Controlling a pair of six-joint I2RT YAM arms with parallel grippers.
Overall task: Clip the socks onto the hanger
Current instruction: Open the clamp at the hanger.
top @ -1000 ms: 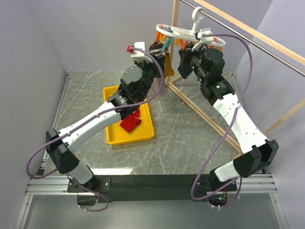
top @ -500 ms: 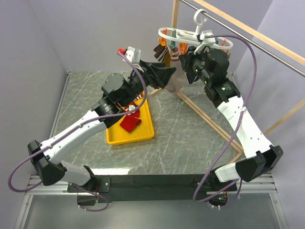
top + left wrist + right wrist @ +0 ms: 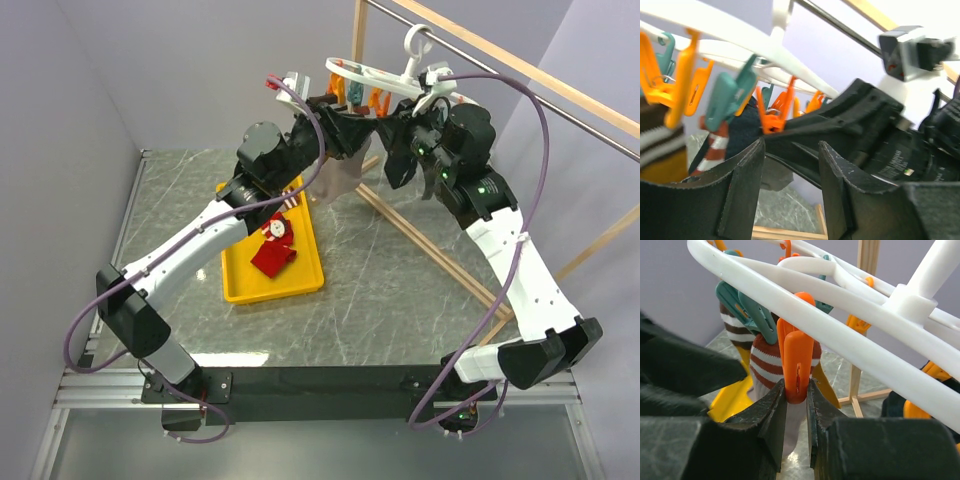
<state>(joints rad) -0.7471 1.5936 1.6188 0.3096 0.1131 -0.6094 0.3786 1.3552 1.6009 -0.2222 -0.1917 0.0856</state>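
Note:
The white hanger (image 3: 372,72) hangs by its hook from the metal rod, with orange and teal clips. My right gripper (image 3: 393,152) is shut on an orange clip (image 3: 798,360) under the hanger ring (image 3: 850,340). Behind that clip hangs a grey-beige sock with a red-and-white striped cuff (image 3: 769,365); it also shows in the top view (image 3: 340,175). A mustard sock with a brown striped cuff (image 3: 736,325) hangs beside it. My left gripper (image 3: 345,128) is open and empty just under the clips (image 3: 722,102), facing the right gripper. A red sock (image 3: 272,250) lies in the yellow tray (image 3: 245,285).
The wooden frame (image 3: 425,250) with its metal rod (image 3: 560,105) stands at the back right, its base bars on the marble table. A dark navy sock (image 3: 895,407) hangs on the hanger's right side. Grey walls close in the left and back.
The hanger has swung left. My left gripper has risen up under the clips, and the grey-beige sock now hangs below it. My right gripper has stayed shut.

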